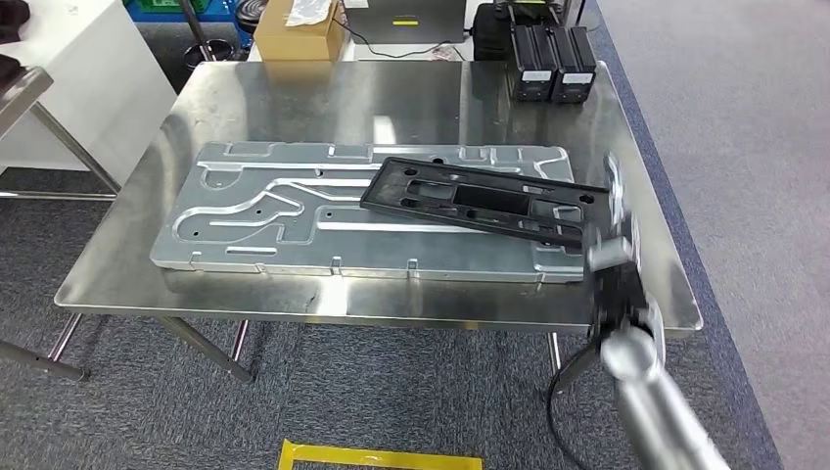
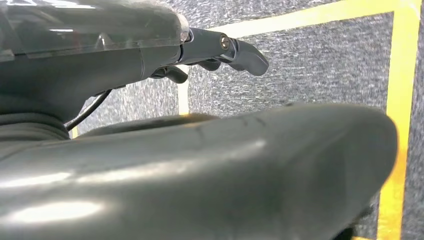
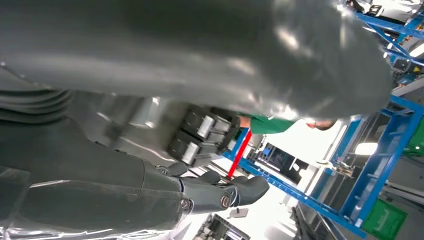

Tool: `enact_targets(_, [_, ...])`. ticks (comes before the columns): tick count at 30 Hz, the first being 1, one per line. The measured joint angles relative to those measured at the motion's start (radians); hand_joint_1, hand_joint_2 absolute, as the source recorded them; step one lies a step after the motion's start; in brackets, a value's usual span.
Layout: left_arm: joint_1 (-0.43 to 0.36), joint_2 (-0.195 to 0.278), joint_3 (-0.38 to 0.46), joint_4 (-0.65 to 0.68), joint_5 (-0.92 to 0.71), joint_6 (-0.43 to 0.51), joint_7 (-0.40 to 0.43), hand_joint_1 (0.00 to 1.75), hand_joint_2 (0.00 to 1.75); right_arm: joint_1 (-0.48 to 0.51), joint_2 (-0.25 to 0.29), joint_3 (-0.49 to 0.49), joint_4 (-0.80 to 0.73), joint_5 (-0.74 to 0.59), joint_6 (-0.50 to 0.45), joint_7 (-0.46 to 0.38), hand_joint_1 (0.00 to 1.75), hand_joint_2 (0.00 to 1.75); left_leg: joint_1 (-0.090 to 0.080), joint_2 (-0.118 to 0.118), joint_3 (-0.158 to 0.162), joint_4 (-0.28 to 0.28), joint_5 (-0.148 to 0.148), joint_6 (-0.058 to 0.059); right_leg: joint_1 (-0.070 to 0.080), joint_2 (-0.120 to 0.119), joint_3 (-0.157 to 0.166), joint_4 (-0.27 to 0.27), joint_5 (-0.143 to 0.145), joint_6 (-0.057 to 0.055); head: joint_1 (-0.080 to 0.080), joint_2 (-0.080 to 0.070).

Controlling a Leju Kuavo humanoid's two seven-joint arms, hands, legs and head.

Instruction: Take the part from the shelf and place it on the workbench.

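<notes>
Steel workbench (image 1: 117, 279) carried the black part (image 1: 480, 199), lying flat across a grey plate (image 1: 254, 211); my right hand (image 1: 615, 257) hovered empty, fingers loose, at its end, and I judged it stiff, light, best gripped by an edge.

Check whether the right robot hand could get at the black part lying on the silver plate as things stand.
Probably yes. The right robot hand hangs blurred at the near right end of the black part, which lies uncovered on the silver plate, with nothing between them. The two black boxes stand well behind.
</notes>
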Motion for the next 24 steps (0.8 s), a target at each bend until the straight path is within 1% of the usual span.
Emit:
enact_targets(1, [0.0,0.002,0.005,0.0,0.003,0.002,-0.003,0.0,0.0,0.046,0.016,0.004,-0.033,0.002,-0.002,0.0,0.0,0.0,-0.003,-0.001,0.04,-0.073,0.031,0.009,0.002,0.0,0.0,0.0,0.001,-0.001,0.0,0.0])
enact_targets(2, [-0.001,0.006,0.01,0.0,0.006,0.004,-0.007,0.0,0.0,0.081,0.032,0.008,-0.054,0.004,-0.003,0.001,0.0,0.0,-0.007,-0.001,0.076,-0.14,0.055,0.018,0.003,0.001,-0.001,0.0,0.002,0.0,0.0,0.0])
enact_targets(3, [-0.003,0.009,0.013,0.0,0.007,0.005,-0.011,0.0,0.0,0.106,0.047,0.011,-0.068,0.006,-0.002,0.002,0.0,0.0,-0.012,-0.001,0.102,-0.189,0.071,0.026,0.003,0.003,-0.001,0.0,0.005,0.002,0.0,0.0])
enact_targets(4, [-0.005,0.012,0.016,0.0,0.008,0.006,-0.014,0.0,0.0,0.125,0.06,0.013,-0.077,0.007,0.001,0.004,0.0,0.0,-0.016,-0.001,0.113,-0.213,0.076,0.031,0.001,0.004,-0.002,-0.001,0.008,0.006,0.0,0.0])
enact_targets(6, [-0.006,0.015,0.018,0.0,0.008,0.006,-0.019,0.0,0.0,0.156,0.081,0.012,-0.088,0.007,0.012,0.009,0.0,0.0,-0.02,0.0,0.112,-0.222,0.087,0.037,-0.003,0.005,-0.002,-0.006,0.017,0.019,-0.001,0.0])
enact_targets(7, [-0.006,0.016,0.019,0.0,0.008,0.006,-0.019,0.0,0.0,0.169,0.09,0.011,-0.091,0.005,0.018,0.013,0.0,0.0,-0.018,0.002,0.113,-0.23,0.097,0.039,-0.003,0.006,-0.003,-0.006,0.015,0.026,-0.001,0.0])
enact_targets(8, [-0.006,0.018,0.02,0.0,0.007,0.006,-0.02,0.0,0.0,0.18,0.098,0.008,-0.092,0.002,0.024,0.016,0.0,0.0,-0.015,0.005,0.111,-0.239,0.109,0.044,-0.002,0.007,-0.008,0.005,-0.001,0.031,0.0,0.0])
enact_targets(9, [-0.006,0.018,0.02,0.0,0.007,0.005,-0.02,0.0,0.0,0.188,0.104,0.004,-0.093,-0.002,0.029,0.019,0.0,0.0,-0.013,0.007,0.106,-0.249,0.122,0.049,-0.002,0.009,-0.018,0.034,-0.034,0.034,0.001,0.0])
enact_targets(10, [-0.007,0.018,0.02,0.0,0.007,0.004,-0.02,0.0,0.0,0.196,0.11,-0.001,-0.093,-0.006,0.034,0.021,0.0,0.0,-0.011,0.01,0.098,-0.253,0.133,0.052,-0.002,0.01,-0.033,0.081,-0.08,0.036,0.002,0.0])
enact_targets(11, [-0.007,0.018,0.02,0.0,0.006,0.004,-0.02,0.0,0.0,0.203,0.116,-0.006,-0.092,-0.007,0.038,0.022,0.0,0.0,-0.012,0.01,0.086,-0.254,0.142,0.055,-0.002,0.01,-0.05,0.142,-0.129,0.038,0.003,0.0])
enact_targets(12, [-0.007,0.018,0.02,0.0,0.006,0.003,-0.02,0.0,0.0,0.212,0.12,-0.012,-0.091,-0.007,0.04,0.021,0.0,0.0,-0.012,0.01,0.073,-0.252,0.151,0.055,-0.002,0.011,-0.062,0.2,-0.164,0.039,0.003,0.0])
enact_targets(13, [-0.007,0.018,0.02,0.0,0.005,0.003,-0.018,0.0,0.0,0.221,0.125,-0.017,-0.091,-0.006,0.043,0.021,0.0,0.0,-0.012,0.01,0.059,-0.249,0.159,0.054,-0.003,0.011,-0.064,0.238,-0.179,0.041,0.004,0.0])
enact_targets(14, [-0.006,0.018,0.02,0.0,0.005,0.004,-0.016,0.0,0.0,0.229,0.129,-0.021,-0.09,-0.005,0.045,0.02,0.0,0.0,-0.012,0.011,0.045,-0.245,0.167,0.052,-0.005,0.01,-0.051,0.246,-0.172,0.043,0.004,0.0])
enact_targets(15, [-0.006,0.018,0.02,0.0,0.006,0.006,-0.014,0.0,0.0,0.237,0.135,-0.024,-0.089,-0.004,0.049,0.017,0.0,0.0,-0.011,0.011,0.03,-0.239,0.174,0.049,-0.007,0.01,-0.021,0.219,-0.148,0.044,0.004,0.0])
enact_targets(16, [-0.006,0.018,0.02,0.0,0.007,0.009,-0.013,0.0,0.0,0.244,0.141,-0.027,-0.088,-0.003,0.052,0.013,0.0,0.0,-0.01,0.011,0.015,-0.23,0.179,0.045,-0.009,0.01,0.024,0.163,-0.121,0.046,0.004,0.0])
enact_targets(17, [-0.006,0.019,0.021,0.0,0.008,0.012,-0.012,0.0,0.0,0.25,0.149,-0.03,-0.086,-0.001,0.054,0.007,0.0,0.0,-0.01,0.01,0.001,-0.22,0.184,0.04,-0.01,0.01,0.072,0.093,-0.11,0.046,0.004,0.0])
enact_targets(18, [-0.006,0.019,0.021,0.0,0.008,0.015,-0.011,0.0,0.0,0.258,0.157,-0.032,-0.082,0.0,0.055,0.001,0.0,0.0,-0.011,0.01,-0.009,-0.211,0.189,0.035,-0.008,0.011,0.108,0.039,-0.106,0.042,0.003,0.0])
enact_targets(19, [-0.006,0.019,0.022,0.0,0.009,0.017,-0.011,0.0,0.0,0.265,0.167,-0.035,-0.076,0.001,0.055,-0.005,0.0,0.0,-0.012,0.01,-0.015,-0.204,0.193,0.029,-0.007,0.012,0.129,0.003,-0.111,0.036,0.003,0.0])
enact_targets(20, [-0.006,0.02,0.022,0.0,0.009,0.018,-0.011,0.0,0.0,0.273,0.177,-0.038,-0.067,0.001,0.055,-0.009,0.0,0.0,-0.013,0.009,-0.019,-0.2,0.2,0.024,-0.003,0.014,0.134,-0.011,-0.116,0.028,0.003,0.0])
enact_targets(21, [-0.006,0.02,0.023,0.0,0.01,0.02,-0.01,0.0,0.0,0.282,0.186,-0.041,-0.055,-0.001,0.055,-0.012,0.0,0.0,-0.012,0.009,-0.02,-0.2,0.208,0.018,-0.001,0.016,0.127,-0.009,-0.11,0.018,0.003,0.0])
enact_targets(22, [-0.005,0.02,0.024,0.0,0.01,0.021,-0.01,0.0,0.0,0.286,0.195,-0.043,-0.041,-0.005,0.055,-0.013,0.0,0.0,-0.01,0.008,-0.023,-0.2,0.212,0.013,-0.002,0.014,0.121,-0.01,-0.103,0.01,0.004,0.0])
enact_targets(23, [-0.004,0.021,0.025,0.0,0.011,0.021,-0.009,0.0,0.0,0.29,0.204,-0.046,-0.024,-0.011,0.057,-0.012,0.0,0.0,-0.008,0.007,-0.029,-0.193,0.199,0.007,-0.002,0.013,0.111,-0.01,-0.092,0.002,0.003,0.0])
enact_targets(24, [-0.003,0.022,0.027,0.0,0.01,0.022,-0.009,0.0,0.0,0.292,0.213,-0.048,-0.007,-0.019,0.058,-0.011,0.0,0.0,-0.006,0.005,-0.04,-0.168,0.165,0.0,-0.004,0.012,0.097,-0.011,-0.079,-0.006,0.003,0.0])
